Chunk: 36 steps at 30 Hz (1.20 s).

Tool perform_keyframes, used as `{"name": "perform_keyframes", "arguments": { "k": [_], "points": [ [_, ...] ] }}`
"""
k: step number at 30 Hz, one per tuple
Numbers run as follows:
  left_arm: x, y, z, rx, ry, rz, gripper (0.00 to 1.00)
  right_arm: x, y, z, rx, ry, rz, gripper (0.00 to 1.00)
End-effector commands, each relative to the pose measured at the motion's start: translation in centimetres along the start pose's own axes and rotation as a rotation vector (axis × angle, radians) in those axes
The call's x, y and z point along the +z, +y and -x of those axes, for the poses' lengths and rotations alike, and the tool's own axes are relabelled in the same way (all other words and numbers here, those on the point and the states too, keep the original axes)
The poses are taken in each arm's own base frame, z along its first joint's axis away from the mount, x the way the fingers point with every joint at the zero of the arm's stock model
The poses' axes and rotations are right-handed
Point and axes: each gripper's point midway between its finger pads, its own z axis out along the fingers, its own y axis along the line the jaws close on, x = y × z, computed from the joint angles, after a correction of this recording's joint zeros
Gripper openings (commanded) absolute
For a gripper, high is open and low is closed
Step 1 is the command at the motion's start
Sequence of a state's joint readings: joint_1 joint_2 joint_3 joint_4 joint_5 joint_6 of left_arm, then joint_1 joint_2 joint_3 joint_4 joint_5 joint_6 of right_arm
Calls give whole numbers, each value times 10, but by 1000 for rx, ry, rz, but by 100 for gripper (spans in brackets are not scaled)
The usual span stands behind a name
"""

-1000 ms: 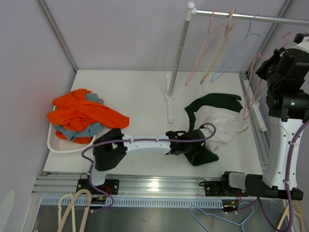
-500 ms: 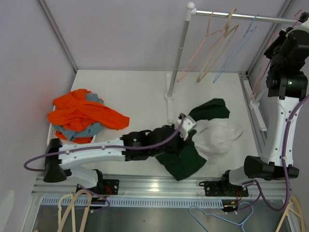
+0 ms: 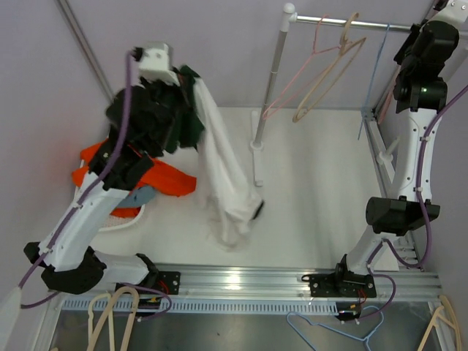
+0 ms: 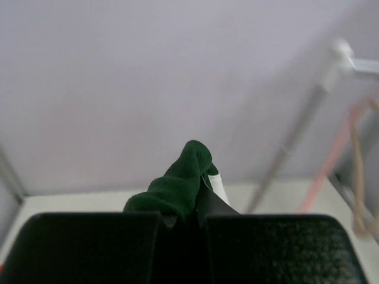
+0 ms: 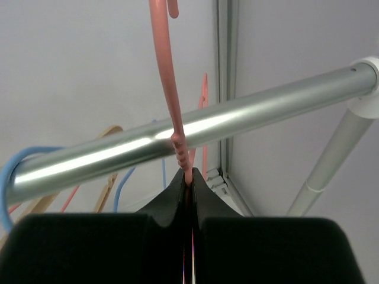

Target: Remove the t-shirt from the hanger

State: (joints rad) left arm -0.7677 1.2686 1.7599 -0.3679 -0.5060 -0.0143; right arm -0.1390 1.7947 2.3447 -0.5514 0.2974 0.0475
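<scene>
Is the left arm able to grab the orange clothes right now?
Probably not: the left end effector is shut on the green-and-white t-shirt, held high above the orange clothes, so it has no free grip.

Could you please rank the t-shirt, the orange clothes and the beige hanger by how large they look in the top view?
1. t-shirt, though held up nearer the camera.
2. orange clothes, partly covered by the left arm.
3. beige hanger.

Two arms stood at one table [image 3: 314, 190]: left arm [image 3: 95, 197], right arm [image 3: 413, 146]. One rail [image 3: 409, 28] had four hangers: pink hanger [image 3: 296, 84], second pink hanger [image 5: 169, 77], beige hanger [image 3: 349, 25], blue hanger [image 3: 376, 73]. There was one t-shirt [image 3: 223, 175] and one basket [image 3: 102, 223] of heaped clothes [image 3: 164, 179].
</scene>
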Motion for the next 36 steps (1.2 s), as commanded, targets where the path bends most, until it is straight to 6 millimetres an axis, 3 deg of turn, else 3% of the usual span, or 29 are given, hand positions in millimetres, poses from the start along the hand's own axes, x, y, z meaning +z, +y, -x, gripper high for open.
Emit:
{"name": "perform_keyframes", "arguments": {
  "k": [1,3,5,6,7,10,12,13,14,15,16,18,19,22,23,24,25,26,28,29,32,36],
  "points": [
    [-25,91,128,-22,-325,274,1,3,-6,42,26,-128,15,0],
    [-47,119,180,-2,-449,366,1,11,-7,39,34,-126,24,0],
    [-56,147,198,80,-487,491,1,16,-10,37,45,-125,26,0],
    [-79,157,223,84,-553,533,1,18,-12,36,46,-124,23,0],
    [-90,167,235,100,-596,587,1,22,-12,31,46,-113,24,0],
    [-120,193,242,146,-604,714,1,31,-14,22,55,-94,39,0],
    [-138,206,225,82,-571,745,1,35,-14,14,50,-74,45,0],
    [-117,211,189,107,-459,760,1,38,-13,8,48,-59,44,0],
    [-121,217,179,105,-445,799,1,40,-13,1,46,-40,44,0],
    [-141,225,176,94,-454,843,1,40,-13,-2,46,-32,46,0],
    [-124,233,137,132,-349,883,1,42,-12,-11,45,-11,48,0],
    [-134,248,116,111,-300,954,1,40,-10,-13,51,-3,63,0],
    [-130,250,98,111,-244,935,1,41,-9,-21,48,13,70,0],
    [-114,239,21,14,-8,830,1,37,-10,-20,51,7,70,0],
    [-105,238,-29,-44,102,826,1,37,-10,-22,50,14,67,0],
    [-108,236,-55,-52,169,817,1,37,-10,-23,48,17,67,0],
    [-112,233,-68,-65,188,802,1,37,-10,-23,43,18,71,0],
    [-111,236,-117,-52,297,814,1,36,-9,-24,42,22,72,0],
    [-110,238,-150,-79,380,805,1,36,-9,-27,39,35,74,0],
    [-116,249,-176,-101,457,828,1,36,-10,-27,37,36,72,0],
    [-111,251,-238,-210,674,779,1,33,-10,-25,40,27,75,0],
    [-119,277,-283,-305,785,839,1,31,-8,-22,40,18,87,0]
  ]
}}
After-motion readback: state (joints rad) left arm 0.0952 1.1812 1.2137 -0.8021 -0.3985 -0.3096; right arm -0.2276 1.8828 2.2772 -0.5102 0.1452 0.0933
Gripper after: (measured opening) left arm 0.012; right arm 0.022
